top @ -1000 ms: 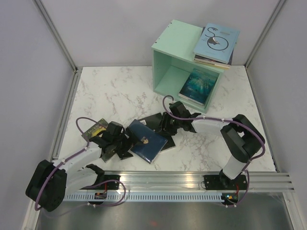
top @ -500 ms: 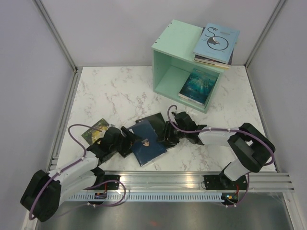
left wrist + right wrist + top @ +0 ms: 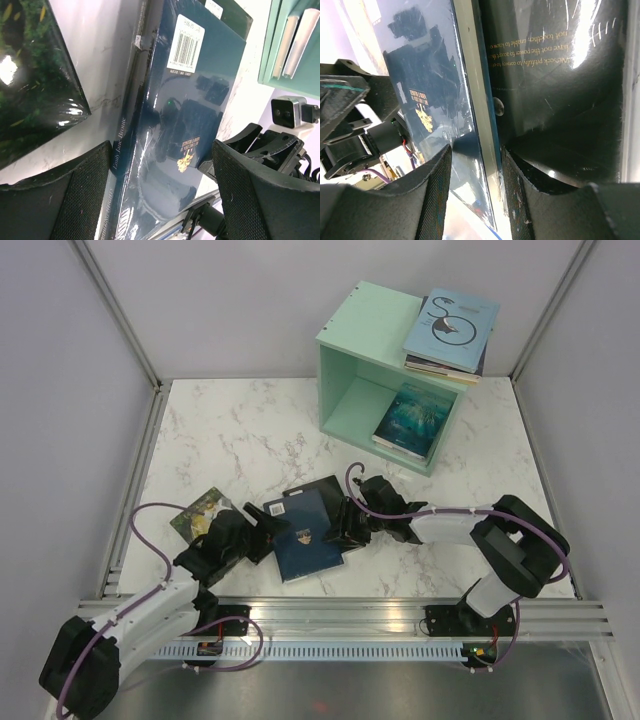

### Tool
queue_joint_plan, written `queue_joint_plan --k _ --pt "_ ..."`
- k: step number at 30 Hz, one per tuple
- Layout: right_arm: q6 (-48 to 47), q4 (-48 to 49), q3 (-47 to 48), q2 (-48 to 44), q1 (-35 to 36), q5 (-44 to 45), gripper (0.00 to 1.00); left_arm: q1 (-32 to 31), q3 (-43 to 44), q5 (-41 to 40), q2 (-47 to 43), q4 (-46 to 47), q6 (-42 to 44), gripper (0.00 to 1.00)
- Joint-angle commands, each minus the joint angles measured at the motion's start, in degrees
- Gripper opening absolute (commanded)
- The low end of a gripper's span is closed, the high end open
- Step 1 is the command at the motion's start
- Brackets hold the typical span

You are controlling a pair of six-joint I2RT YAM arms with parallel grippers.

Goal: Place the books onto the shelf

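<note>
A navy book (image 3: 305, 536) lies in the middle of the table, partly over a black book (image 3: 328, 492). My right gripper (image 3: 348, 523) is part open around the navy book's (image 3: 427, 95) right edge, one finger on the cover and the other against the black book (image 3: 555, 85). My left gripper (image 3: 264, 528) is open, its fingers (image 3: 75, 195) straddling the navy book's left edge. The green-gold book (image 3: 204, 512) lies to the left. The mint-green shelf (image 3: 352, 340) stands at the back with an icy blue book (image 3: 411, 420) inside.
A stack of books topped by a light blue one with a black swirl (image 3: 452, 325) rests on the shelf's roof. Metal rails (image 3: 400, 615) run along the near edge. Grey walls enclose the marble table (image 3: 240, 430) on three sides.
The navy book has turned and slid a little to the near left in my right gripper. My left gripper has come up to its left side and its jaws have narrowed around it.
</note>
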Motion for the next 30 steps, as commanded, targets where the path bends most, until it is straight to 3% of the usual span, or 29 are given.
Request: queue_joint_plan --k 1,6,27,28,30 --pt "-0.5 -5.1 -1.3 2.3 1.6 0.7 0.50 -0.2 -1.3 5.3 0.3 14.3 0.0 0.82" --pt "0.2 -4.1 -2.9 1.9 1.7 0.7 0.50 -0.2 -3.0 9.1 2.6 23.6 -0.2 0.81" --pt "3.3 1.6 -4.3 3.2 1.7 -0.4 0.49 -0.2 -0.9 25.5 3.9 42.2 -2.9 0.63" --pt "3.3 1.7 -4.0 3.3 1.7 -0.6 0.49 -0.2 -0.3 27.0 4.5 42.7 -2.8 0.61" --pt "3.6 2.3 -3.7 3.4 1.7 -0.6 0.49 -0.2 1.5 29.2 6.2 42.8 -1.7 0.47"
